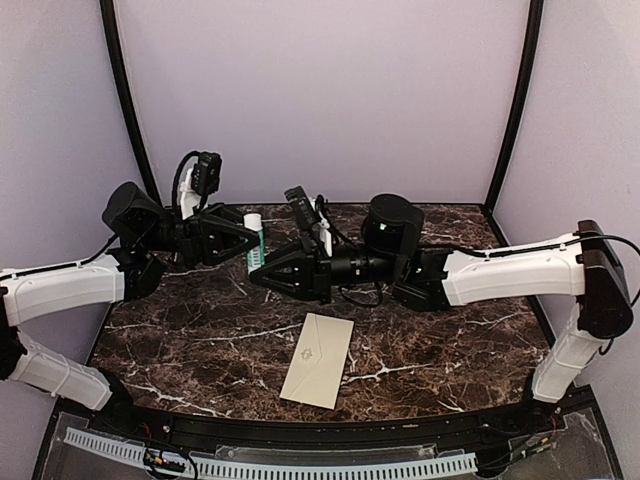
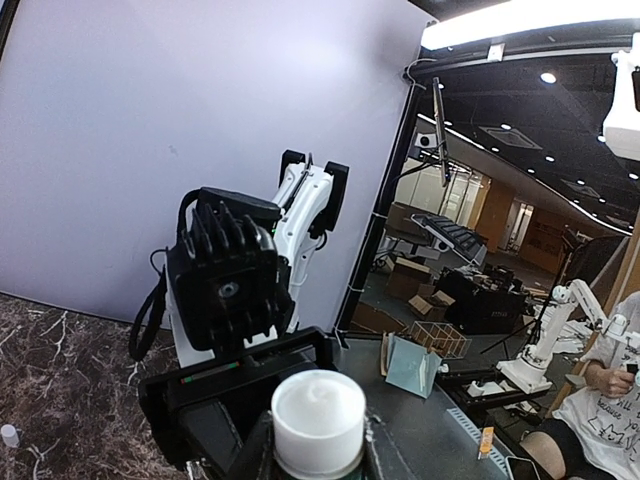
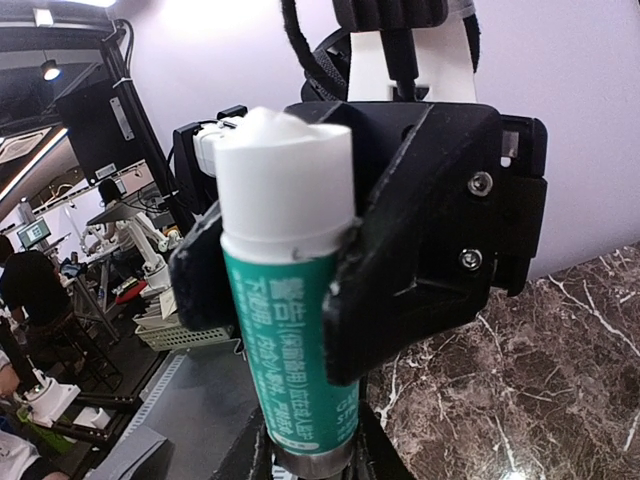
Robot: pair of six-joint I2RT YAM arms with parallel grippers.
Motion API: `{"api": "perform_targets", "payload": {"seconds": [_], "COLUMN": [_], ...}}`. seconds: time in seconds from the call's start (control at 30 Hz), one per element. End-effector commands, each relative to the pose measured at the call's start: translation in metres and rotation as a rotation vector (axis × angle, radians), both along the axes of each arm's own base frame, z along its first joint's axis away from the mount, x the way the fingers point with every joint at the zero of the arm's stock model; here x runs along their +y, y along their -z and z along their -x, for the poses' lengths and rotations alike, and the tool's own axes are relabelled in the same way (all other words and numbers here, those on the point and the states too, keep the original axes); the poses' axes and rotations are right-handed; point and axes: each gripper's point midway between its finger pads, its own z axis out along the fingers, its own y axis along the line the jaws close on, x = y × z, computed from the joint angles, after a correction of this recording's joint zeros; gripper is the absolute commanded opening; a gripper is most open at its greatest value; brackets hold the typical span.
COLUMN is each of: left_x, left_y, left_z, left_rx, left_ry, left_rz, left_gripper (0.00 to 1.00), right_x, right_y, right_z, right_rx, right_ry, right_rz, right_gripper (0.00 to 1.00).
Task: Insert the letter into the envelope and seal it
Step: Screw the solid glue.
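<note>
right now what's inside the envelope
That cannot be seen. The envelope lies flat on the marble table with its flap apparently folded down, which covers any contents. Nothing sticks out of it.

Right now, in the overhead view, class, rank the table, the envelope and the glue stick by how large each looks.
1. table, by far the largest.
2. envelope, lying flat with all of it in view.
3. glue stick, partly hidden, and plainly the smallest.
</note>
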Motion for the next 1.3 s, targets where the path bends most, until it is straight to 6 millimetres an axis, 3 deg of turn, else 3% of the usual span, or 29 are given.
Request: {"api": "perform_targets", "payload": {"seconds": [0.0,0.23,0.33,0.5,0.73,1.03,1.27], "left_x": [0.003,0.001,-0.002,0.003,0.003,-0.001,0.007], "left_y": [-0.003,0.001,0.011,0.022,0.038,0.059,0.062], "left_z": [0.003,-0.006,-0.026,-0.055,-0.081,-0.1,-0.121], "left_rx": [-0.034,-0.049,-0.059,-0.069,-0.062,0.17,0.263], "left_ry": [-0.004,-0.063,-0.2,-0.422,-0.599,-0.777,-0.919], "left_rz": [0.017,0.006,-0.044,-0.112,-0.194,-0.21,-0.219], "left_gripper": [0.0,0.0,0.0,0.0,0.0,0.0,0.0], "right_x": [-0.002,-0.008,-0.009,-0.001,-0.002,-0.007,-0.003], "right_y": [-0.023,-0.028,-0.026,-0.01,-0.003,0.007,0.002], "right_z": [0.01,0.0,-0.011,-0.042,-0.095,-0.131,-0.145], "right_rx": [-0.037,-0.038,-0.033,-0.007,0.024,0.026,0.063], "right_ry": [-0.024,0.057,0.129,0.289,0.575,0.808,0.886], "right_rz": [-0.072,-0.07,-0.035,0.082,0.255,0.464,0.456], "right_gripper": [0.19,0.12,0.11,0.1,0.1,0.1,0.12]}}
